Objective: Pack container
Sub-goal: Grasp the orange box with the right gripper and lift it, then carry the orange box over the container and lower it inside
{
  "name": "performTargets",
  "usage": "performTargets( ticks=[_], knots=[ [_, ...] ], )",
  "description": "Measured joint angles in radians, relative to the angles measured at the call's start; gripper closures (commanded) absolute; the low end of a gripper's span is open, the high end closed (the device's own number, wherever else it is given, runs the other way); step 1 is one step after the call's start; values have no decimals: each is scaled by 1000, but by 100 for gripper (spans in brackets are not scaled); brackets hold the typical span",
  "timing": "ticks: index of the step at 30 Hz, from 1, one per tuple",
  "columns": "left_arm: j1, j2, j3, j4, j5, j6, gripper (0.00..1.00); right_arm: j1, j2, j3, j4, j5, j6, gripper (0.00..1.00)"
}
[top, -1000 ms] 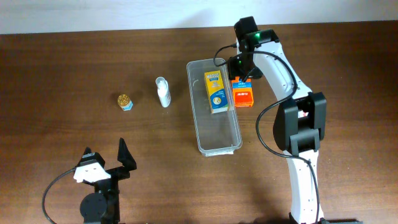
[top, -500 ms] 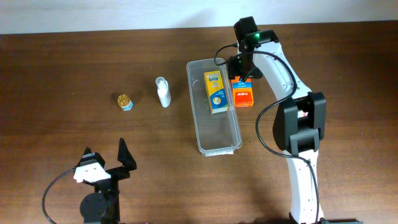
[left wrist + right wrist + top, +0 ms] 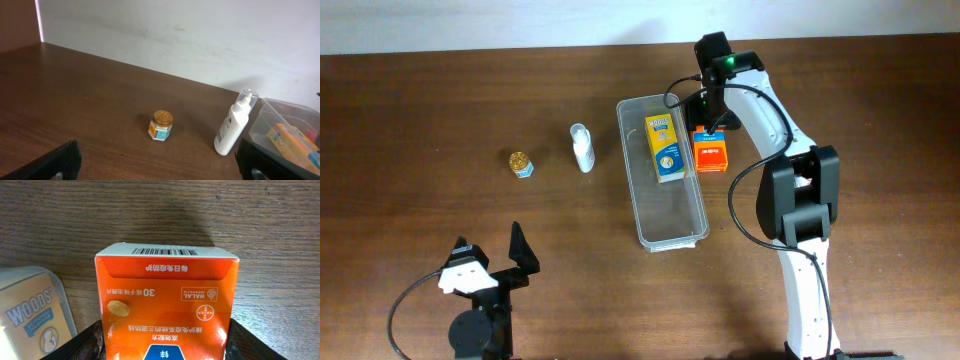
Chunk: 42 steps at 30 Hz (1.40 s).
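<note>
Beside the container (image 3: 670, 208), the orange box (image 3: 167, 295): probably light, stiff card.
The right gripper (image 3: 165, 342) straddles its sides, grip unclear; left gripper (image 3: 490, 245) gapes.

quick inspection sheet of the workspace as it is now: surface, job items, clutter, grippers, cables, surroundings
surface: dark wooden table, no spills seen
job's things: clear container with a yellow box lying inside; orange box on the table beside the container's long wall; white bottle and small jar out on the table, apart from the container
clutter: nothing seen
grippers: left gripper open and empty near the table's front edge; right gripper straddles the orange box, a finger on either side, grip unclear
cables: black cable loops along the right arm, clear of the items
surroundings: plain white wall behind the table
</note>
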Motion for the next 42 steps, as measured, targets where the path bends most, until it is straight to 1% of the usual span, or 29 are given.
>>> performTargets(
  ticks=[2, 7, 11, 21, 28, 30, 34, 38, 42],
  knots=[
    [0, 0, 0, 0, 0, 0, 1, 0, 1, 0, 0, 0, 0, 36],
    [0, 0, 0, 0, 0, 0, 1, 0, 2, 0, 0, 1, 0, 47],
    [0, 0, 0, 0, 0, 0, 1, 0, 3, 0, 0, 4, 1, 54],
    [0, 0, 0, 0, 0, 0, 1, -31, 3, 0, -10, -1, 0, 55],
    [0, 0, 0, 0, 0, 0, 1, -66, 3, 35, -80, -3, -2, 55],
    [0, 0, 0, 0, 0, 0, 1, -70, 3, 65, -99, -3, -7, 55],
    [0, 0, 0, 0, 0, 0, 1, -70, 3, 183, -166, -5, -18, 57],
    [0, 0, 0, 0, 0, 0, 1, -70, 2, 350, -265, -33, -32, 57],
    [0, 0, 0, 0, 0, 0, 1, -70, 2, 514, -367, -117, -39, 57]
  ],
)
